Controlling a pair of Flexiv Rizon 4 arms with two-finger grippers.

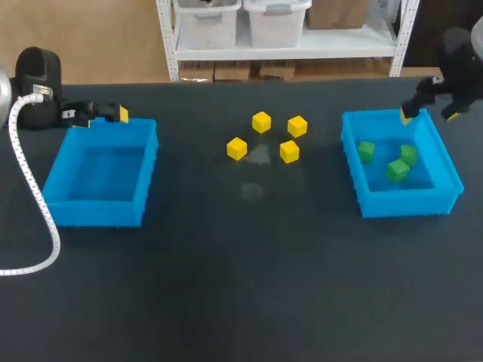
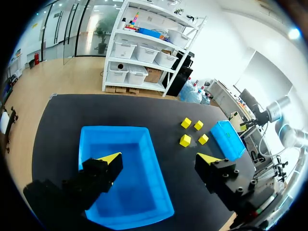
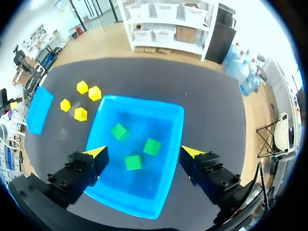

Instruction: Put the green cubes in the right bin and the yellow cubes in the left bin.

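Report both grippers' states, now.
Left gripper: open, empty, by the left bin.
Right gripper: open, empty, by the right bin.

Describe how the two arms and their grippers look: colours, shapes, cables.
The left arm ends in a rounded black housing, with a white ribbed cable trailing from it. The right arm also ends in dark parts. The left gripper and right gripper have blocky black fingers with screw holes and yellow wedge tips.
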